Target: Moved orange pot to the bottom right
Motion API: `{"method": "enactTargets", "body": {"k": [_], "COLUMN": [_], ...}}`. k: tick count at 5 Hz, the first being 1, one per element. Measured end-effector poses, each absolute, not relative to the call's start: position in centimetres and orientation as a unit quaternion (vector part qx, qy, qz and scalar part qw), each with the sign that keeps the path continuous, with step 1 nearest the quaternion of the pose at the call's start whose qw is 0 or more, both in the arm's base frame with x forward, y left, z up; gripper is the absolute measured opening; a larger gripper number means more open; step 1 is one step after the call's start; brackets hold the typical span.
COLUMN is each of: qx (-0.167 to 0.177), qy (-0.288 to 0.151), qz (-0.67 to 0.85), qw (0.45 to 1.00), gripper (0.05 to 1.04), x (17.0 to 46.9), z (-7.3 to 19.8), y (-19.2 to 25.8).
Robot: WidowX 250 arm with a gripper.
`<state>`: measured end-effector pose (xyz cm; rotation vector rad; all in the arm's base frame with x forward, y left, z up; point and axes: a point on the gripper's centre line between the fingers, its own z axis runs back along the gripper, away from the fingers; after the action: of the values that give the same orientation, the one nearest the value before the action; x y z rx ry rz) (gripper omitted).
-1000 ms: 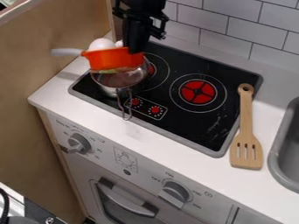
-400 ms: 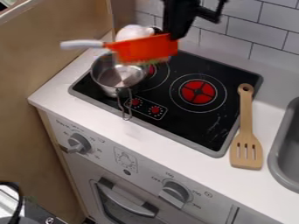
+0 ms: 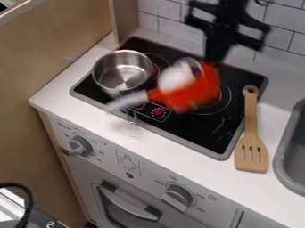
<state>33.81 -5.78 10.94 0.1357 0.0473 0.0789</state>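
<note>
In the camera view, the black two-finger gripper (image 3: 214,62) hangs over the black glass cooktop with a grey rim (image 3: 208,138), closed on the right side of the orange toy pot with a pale handle (image 3: 193,93). The pot is held up over the middle of the cooktop, hiding part of the red-centred right burner; it looks tilted, though its outline is blurred. Its handle points to the lower left, across the cooktop's front edge in the picture. A rounded white object (image 3: 174,79) shows at the pot's opening, too blurred to name.

The round stainless steel pot (image 3: 122,73) sits upright at the cooktop's left, near the orange pot. A slotted wooden spatula (image 3: 251,151) lies to the right, its handle across the cooktop's rim and its blade on the white counter (image 3: 223,178), just beside the grey sink (image 3: 285,158). Below the counter are two grey knobs, the left one (image 3: 80,146) and the right one (image 3: 178,197).
</note>
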Motion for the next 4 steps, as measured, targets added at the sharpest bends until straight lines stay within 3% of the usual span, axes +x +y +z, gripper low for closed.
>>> {"method": "enactTargets", "body": {"k": [2,4], "qx": [0.083,0.087], "qy": [-0.015,-0.018], "qz": [0.071,0.073], "qw": [0.994,0.993], "gripper": [0.053,0.053], "x": [34.3,34.1], "z": [8.3,7.5], "y": [-8.1,-8.0]}}
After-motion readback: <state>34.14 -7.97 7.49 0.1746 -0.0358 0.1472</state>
